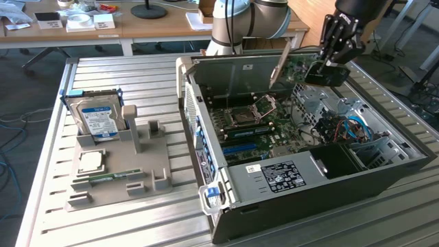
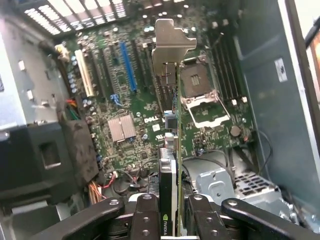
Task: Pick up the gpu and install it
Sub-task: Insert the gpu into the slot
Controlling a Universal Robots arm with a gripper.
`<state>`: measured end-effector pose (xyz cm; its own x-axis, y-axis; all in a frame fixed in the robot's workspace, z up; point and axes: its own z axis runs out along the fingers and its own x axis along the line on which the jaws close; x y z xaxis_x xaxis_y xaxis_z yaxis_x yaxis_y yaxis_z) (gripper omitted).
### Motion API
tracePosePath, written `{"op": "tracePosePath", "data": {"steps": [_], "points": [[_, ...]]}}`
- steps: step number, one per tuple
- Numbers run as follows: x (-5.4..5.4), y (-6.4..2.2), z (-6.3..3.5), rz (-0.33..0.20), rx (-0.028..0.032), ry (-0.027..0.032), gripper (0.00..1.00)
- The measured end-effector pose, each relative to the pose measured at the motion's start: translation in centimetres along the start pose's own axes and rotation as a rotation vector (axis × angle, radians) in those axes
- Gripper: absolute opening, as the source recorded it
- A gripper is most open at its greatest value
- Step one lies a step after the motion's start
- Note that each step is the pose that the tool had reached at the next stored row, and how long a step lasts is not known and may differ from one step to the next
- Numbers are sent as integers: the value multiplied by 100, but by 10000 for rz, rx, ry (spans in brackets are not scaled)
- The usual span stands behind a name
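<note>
My gripper [image 1: 328, 66] hangs over the far right part of the open computer case [image 1: 309, 200], shut on the gpu [image 1: 299, 68]. The card is held on edge, its long silver bracket [image 1: 280, 64] slanting down toward the exterior view's left. In the wrist view the gpu [image 2: 172, 145] runs edge-on away from my gripper [image 2: 172, 220], clamped between the two black fingers [image 2: 146, 217], with the bracket [image 2: 172, 42] at its far end. Below it lies the green motherboard [image 2: 125, 105] with a blue slot [image 2: 128, 65] and the open CPU socket [image 2: 200, 95]. The card is above the board, apart from it.
On the exterior view's left a grey holder [image 1: 147, 159] carries a silver hard drive [image 1: 99, 116], a processor chip [image 1: 91, 161] and a green memory stick [image 1: 110, 177]. Inside the case are a power supply [image 1: 281, 175], drive cages and blue cables [image 1: 357, 128]. Desks stand behind the slatted table [image 1: 137, 221].
</note>
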<state>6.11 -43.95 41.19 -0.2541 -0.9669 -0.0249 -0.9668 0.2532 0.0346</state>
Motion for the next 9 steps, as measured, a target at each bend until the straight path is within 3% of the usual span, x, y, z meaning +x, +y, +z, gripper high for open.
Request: {"op": "tracePosePath", "data": {"steps": [9], "points": [[0,0,5,-1597,-39,55,27]]}}
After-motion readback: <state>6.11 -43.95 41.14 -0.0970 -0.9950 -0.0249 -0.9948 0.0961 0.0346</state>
